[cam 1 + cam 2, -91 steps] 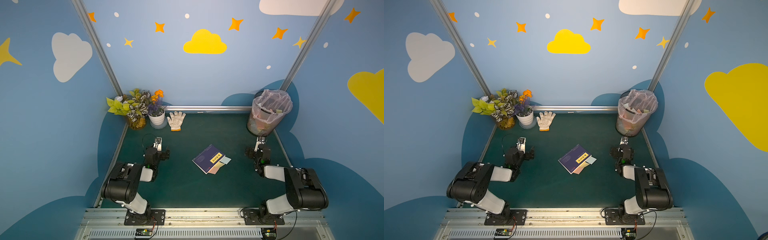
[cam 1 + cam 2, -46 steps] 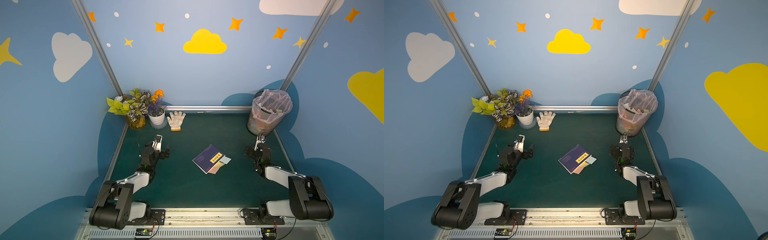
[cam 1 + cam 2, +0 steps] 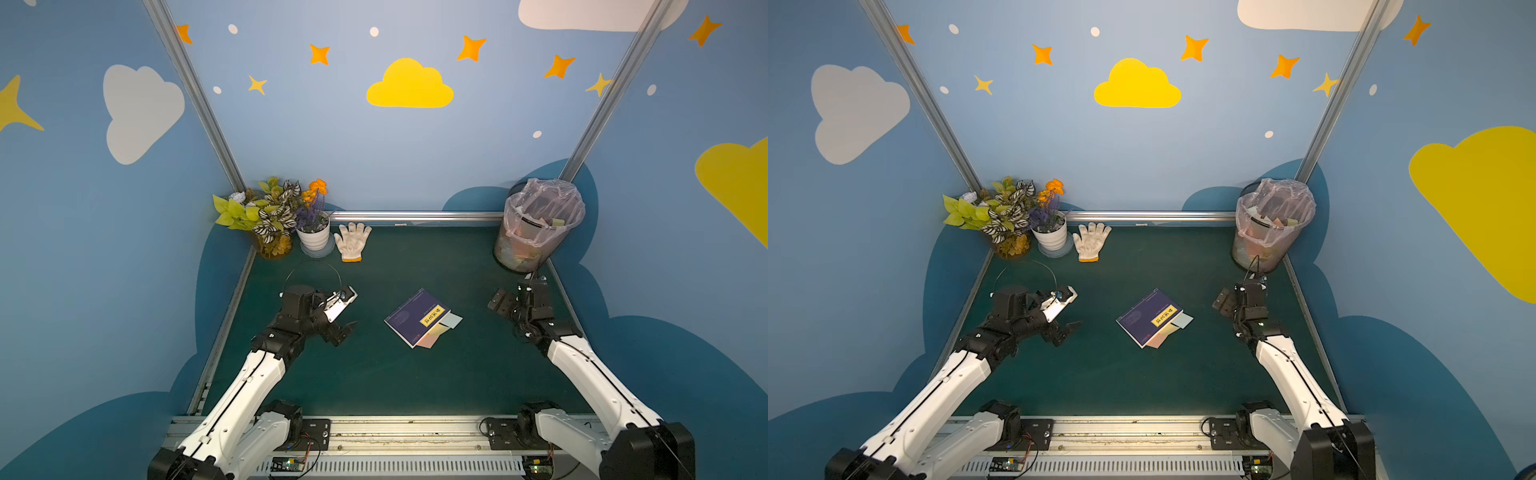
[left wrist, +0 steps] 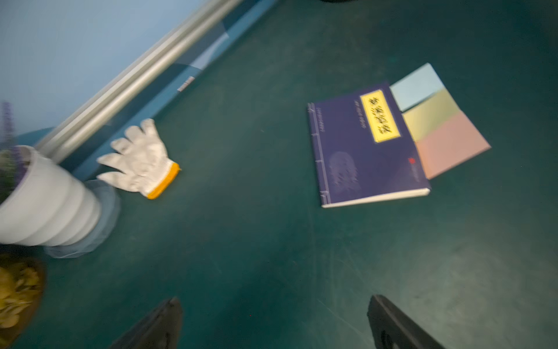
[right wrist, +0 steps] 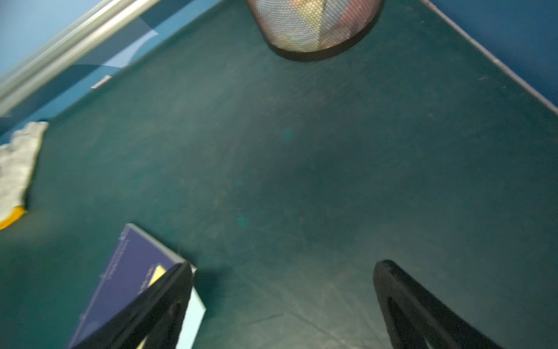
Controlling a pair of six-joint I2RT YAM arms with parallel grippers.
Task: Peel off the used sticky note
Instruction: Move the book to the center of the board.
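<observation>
A dark blue book point(image 3: 409, 318) with a yellow label lies in the middle of the green mat point(image 3: 374, 374). Three sticky notes stick out from under its right edge: light blue point(image 4: 416, 87), yellow-green point(image 4: 431, 117) and pink point(image 4: 450, 145). I cannot tell which of them is the used sticky note. My left gripper point(image 3: 347, 330) hovers open to the left of the book, nothing between its fingers point(image 4: 172, 305). My right gripper point(image 3: 500, 301) stands open to the right of the book, also holding nothing. In the right wrist view one finger point(image 5: 169, 296) partly hides the book point(image 5: 129, 272).
A mesh waste bin point(image 3: 536, 228) lined with a plastic bag stands at the back right, close behind my right gripper. A white work glove point(image 3: 352, 241), a white flower pot point(image 3: 313, 237) and leafy plants point(image 3: 257, 212) sit at the back left along the metal rail point(image 3: 415, 216).
Both arms have unfolded from their tucked poses and stretched forward. The left gripper has moved right and nearer, toward the book. Both grippers stayed open.
</observation>
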